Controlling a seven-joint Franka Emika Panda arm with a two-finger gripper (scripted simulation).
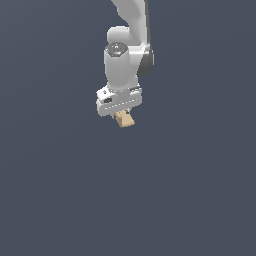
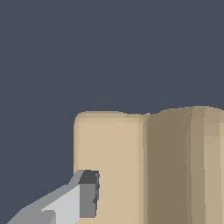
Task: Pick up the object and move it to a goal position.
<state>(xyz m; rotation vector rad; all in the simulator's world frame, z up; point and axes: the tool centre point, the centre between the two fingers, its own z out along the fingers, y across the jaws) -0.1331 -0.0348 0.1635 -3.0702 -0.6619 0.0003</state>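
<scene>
The object (image 1: 125, 120) is a small tan blocky piece that sticks out just below the white hand of my gripper (image 1: 122, 116), near the middle of the exterior view. It is narrower than the hand, and the hand hides its upper part. In the wrist view the object (image 2: 148, 166) fills much of the picture, showing a flat pale face and a darker ribbed part beside it. One grey fingertip (image 2: 87, 194) presses against its side; the other finger is hidden behind the object. The gripper is shut on the object.
Behind and below everything is a plain dark blue-grey surface (image 1: 60, 190). The white arm (image 1: 131, 30) rises from the hand to the top edge of the exterior view. No other objects or goal marker show.
</scene>
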